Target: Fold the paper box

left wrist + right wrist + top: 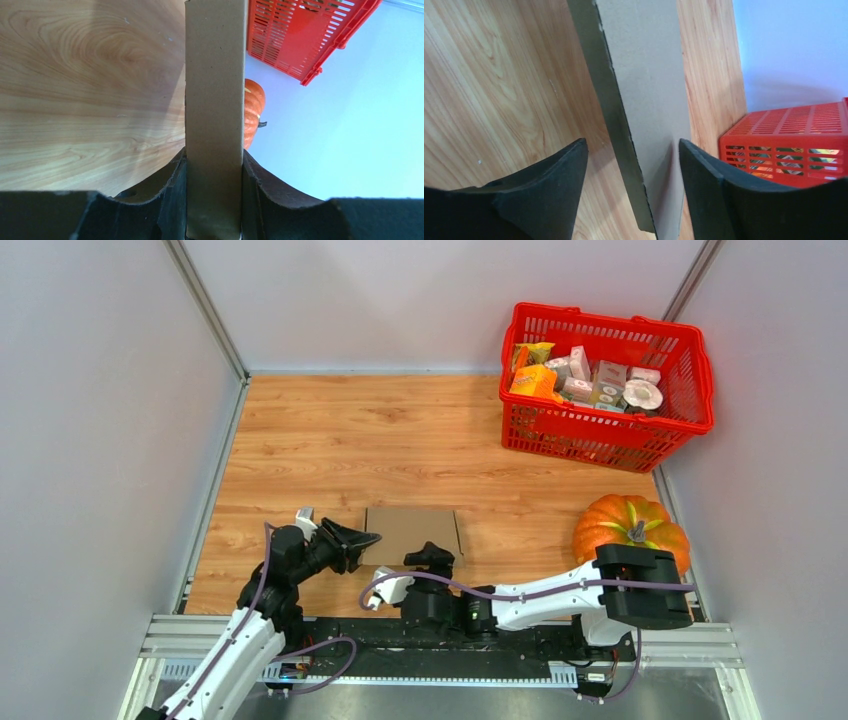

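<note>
- The paper box [410, 530] is a flat brown cardboard piece at the near middle of the wooden surface [400, 440], just in front of the two arm bases.
- The left end effector [362, 539] is clamped on the box's left edge; in the left wrist view both fingers [170, 200] press against the cardboard strip between them.
- The right end effector [432, 558] sits at the box's near edge with its jaws apart, straddling the cardboard; the right wrist view shows a clear gap between one finger [559, 175] and the sheet.
- An orange pumpkin [630, 525] rests at the right side of the surface.
- A red basket [590, 435] of small packages [590, 380] stands in the far right corner.
</note>
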You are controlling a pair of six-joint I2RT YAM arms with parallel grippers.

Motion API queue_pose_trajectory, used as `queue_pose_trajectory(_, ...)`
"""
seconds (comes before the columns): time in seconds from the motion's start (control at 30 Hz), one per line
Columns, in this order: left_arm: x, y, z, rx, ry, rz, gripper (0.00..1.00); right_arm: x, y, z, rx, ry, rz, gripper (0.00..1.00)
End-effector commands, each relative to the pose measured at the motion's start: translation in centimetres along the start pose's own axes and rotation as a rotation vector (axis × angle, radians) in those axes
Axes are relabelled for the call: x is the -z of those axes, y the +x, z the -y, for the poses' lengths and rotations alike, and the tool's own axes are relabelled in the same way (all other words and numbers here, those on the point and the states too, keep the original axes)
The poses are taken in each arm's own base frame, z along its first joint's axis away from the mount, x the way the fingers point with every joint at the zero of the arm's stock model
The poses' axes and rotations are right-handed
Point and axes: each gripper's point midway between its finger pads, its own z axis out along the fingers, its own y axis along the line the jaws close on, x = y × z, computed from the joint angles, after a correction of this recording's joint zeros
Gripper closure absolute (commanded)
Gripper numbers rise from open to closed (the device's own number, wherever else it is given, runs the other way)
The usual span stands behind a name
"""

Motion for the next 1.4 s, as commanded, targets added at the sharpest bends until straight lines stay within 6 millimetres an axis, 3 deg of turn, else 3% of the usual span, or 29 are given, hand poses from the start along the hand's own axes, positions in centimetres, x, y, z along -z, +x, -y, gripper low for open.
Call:
queue_pose_trajectory(0.0, 0.3, 0.7, 0.1, 0.072, 0.005, -0.035, 0.76, 0.0, -1.6, 1.4, -0.051, 0.073, 0.053, 0.37)
queue_pose_trajectory(0.13, 0.4, 0.9, 0.1, 0.072, 0.011, -0.044, 0.74, 0.2, -1.7, 1.9, -0.055, 0.090, 0.061, 0.53)
queue_pose_trajectory(0.33, 0.7, 1.1, 0.7, 0.044, 0.031, -0.054, 0.55, 0.5, -1.7, 2.6, -0.074, 0.109, 0.075, 0.64)
queue_pose_trajectory(0.47, 1.3, 0.9, 1.3, -0.095, 0.017, -0.026, 0.34, 0.8, -1.7, 2.9, -0.091, 0.100, 0.078, 0.67)
queue_pose_trajectory(0.53, 1.9, 0.8, 1.0, -0.158, -0.023, -0.011, 0.29, 0.9, -1.7, 2.8, -0.112, 0.085, 0.073, 0.71)
queue_pose_trajectory(0.6, 2.8, 0.2, 2.3, -0.302, -0.024, 0.036, 0.28, 1.2, -1.3, 2.7, -0.136, 0.060, 0.063, 0.73)
queue_pose_trajectory(0.63, 3.3, -0.4, 1.4, -0.330, -0.088, 0.071, 0.28, 1.3, -1.3, 2.6, -0.153, 0.044, 0.061, 0.73)
queue_pose_trajectory(0.67, 4.3, -0.7, 2.8, -0.436, -0.079, 0.102, 0.27, 1.6, -1.1, 2.6, -0.162, 0.019, 0.054, 0.73)
queue_pose_trajectory(0.7, 5.1, -0.9, 1.9, -0.457, -0.144, 0.115, 0.27, 1.8, -0.6, 2.4, -0.163, -0.012, 0.042, 0.73)
queue_pose_trajectory(0.73, 5.9, -1.3, 2.3, -0.497, -0.157, 0.145, 0.27, 2.1, 0.0, 2.0, -0.180, -0.042, 0.022, 0.73)
queue_pose_trajectory(0.83, 8.8, -2.7, 5.2, -0.659, -0.157, 0.271, 0.39, 2.7, 0.5, 1.7, -0.249, -0.162, 0.001, 0.72)
queue_pose_trajectory(0.93, 9.6, -2.3, 7.6, -0.799, -0.093, 0.269, 0.50, 3.1, 0.3, 1.9, -0.346, -0.331, -0.024, 0.70)
queue_pose_trajectory(1.03, 8.9, -1.5, 8.8, -0.872, -0.063, 0.194, 0.52, 2.8, 0.1, 2.1, -0.472, -0.478, -0.084, 0.73)
queue_pose_trajectory(1.07, 8.5, -1.4, 8.8, -0.902, -0.067, 0.168, 0.53, 3.1, -0.1, 1.4, -0.500, -0.554, -0.095, 0.75)
queue_pose_trajectory(1.13, 7.4, -1.2, 8.7, -0.919, -0.088, 0.100, 0.57, 2.3, 1.2, 1.4, -0.524, -0.578, -0.179, 0.76)
queue_pose_trajectory(1.2, 6.7, -1.4, 8.7, -0.961, -0.097, 0.077, 0.59, 2.0, 1.0, 1.7, -0.552, -0.613, -0.208, 0.78)
queue_pose_trajectory(1.37, 4.1, -1.2, 8.8, -1.064, -0.136, -0.009, 0.60, 1.7, 1.6, 0.1, -0.582, -0.720, -0.273, 0.79)
